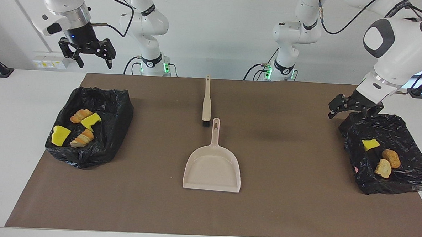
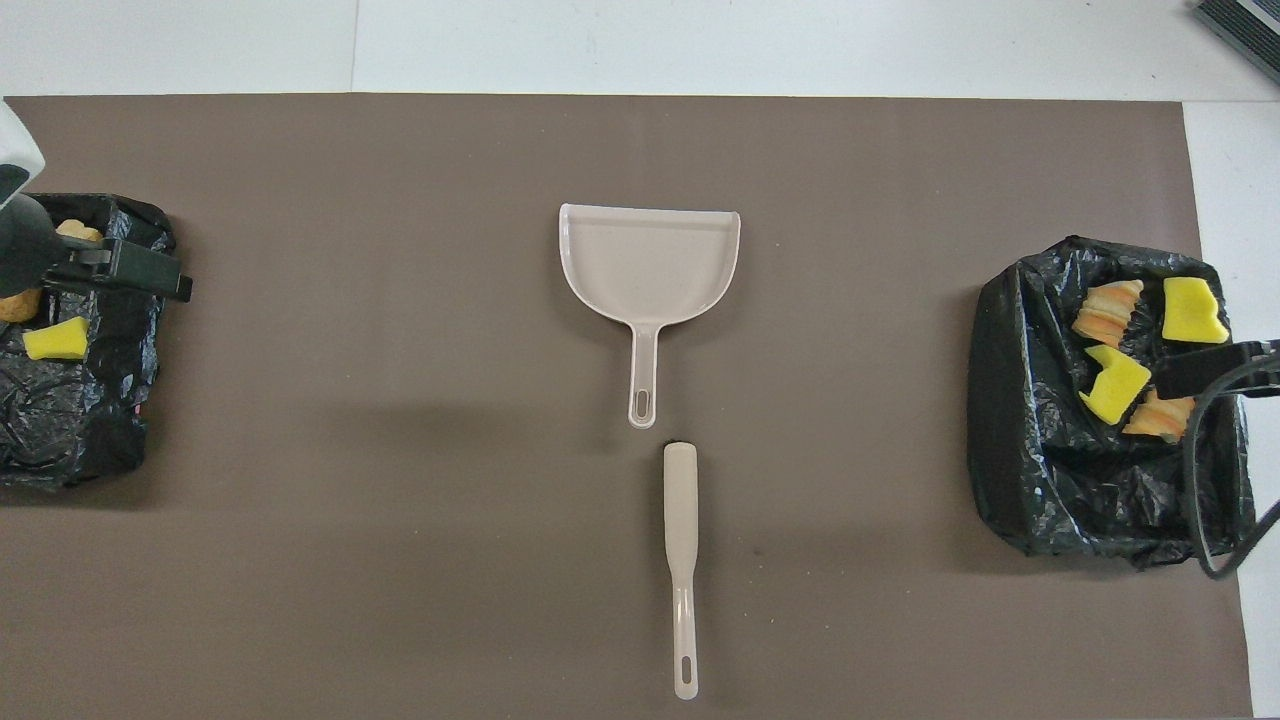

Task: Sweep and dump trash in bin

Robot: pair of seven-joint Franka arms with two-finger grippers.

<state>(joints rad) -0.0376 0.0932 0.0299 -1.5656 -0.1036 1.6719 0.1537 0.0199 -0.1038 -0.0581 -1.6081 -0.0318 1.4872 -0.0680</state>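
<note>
Black-lined bin (image 1: 89, 127) holds four trash pieces (image 1: 83, 138) under the raised, spread right gripper (image 1: 91, 59), beige dustpan (image 1: 212, 166) lies mid-table, and the spread left gripper (image 1: 352, 109) hovers over the other bin's edge (image 1: 392, 121) with three pieces (image 1: 391, 158).

2 white Franka arms with black two-finger tools

Both arms have glossy white rounded shells joined by dark grey or black rings at the joints, and black lettered bands circle some links. The left arm (image 1: 396, 41) shows a large white wrist housing with a dark grey round cap and a rounded grey panel. The right arm (image 1: 64, 5) carries a polished silver collar above a black wrist with a small blue light. Thin black cables loop loosely along both arms. Each base column glows with green lights. The left tool (image 1: 352, 107) and right tool (image 1: 89, 54) are black, angular, with linked fingers.
</note>
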